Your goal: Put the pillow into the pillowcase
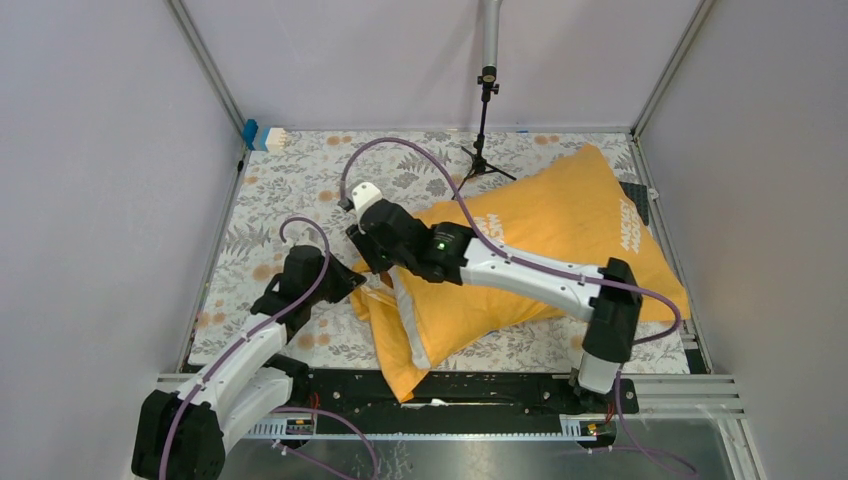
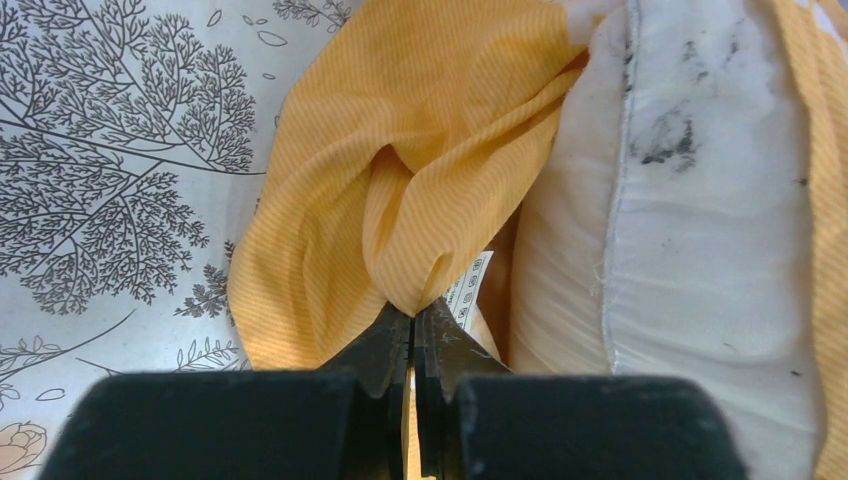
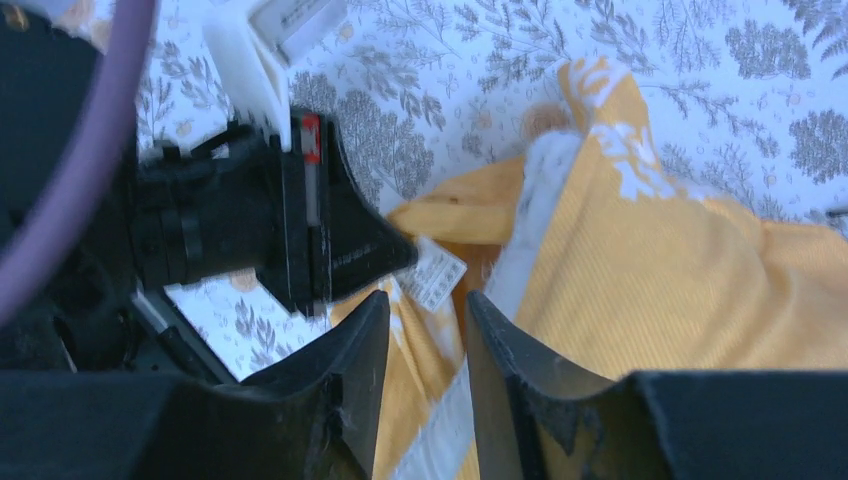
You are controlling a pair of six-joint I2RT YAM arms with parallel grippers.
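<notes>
Tagging the pillow (image 1: 408, 322) as nearly all inside the pillowcase (image 1: 545, 225), showing only a white strip at the near-left open mouth from the top camera. From the left wrist, seeing the bare white end of the pillow with a seam down it and dark smudges (image 2: 665, 135) near the top (dirt or print, cannot tell). Placing the stuffed pillowcase on the diagonal across the floral tablecloth (image 1: 300, 180), mouth toward near centre, closed corner toward the far right wall, white lettering on the upper face. Noting a small white care label (image 2: 470, 290) at the mouth, between the bunched orange cloth and the pillow end.

Marking the left gripper (image 2: 413, 322) as clamped tight on a pinched fold of the pillowcase hem, just left of the pillow end, fingers pressed together on the cloth. Marking the right gripper (image 3: 428, 300) as parted, with a clear gap between the fingers, hanging over the mouth with orange cloth and the label seen through the gap; nothing pinched there as far as visible. Seeing the tip of the left gripper just beside it in the right wrist view, both close together at the same opening.

Further out: logging a purple cable (image 1: 400, 150) looping over the tablecloth behind the right arm, a small black tripod stand (image 1: 483, 140) at the far edge, a blue-and-white object (image 1: 265, 137) in the far left corner.
</notes>
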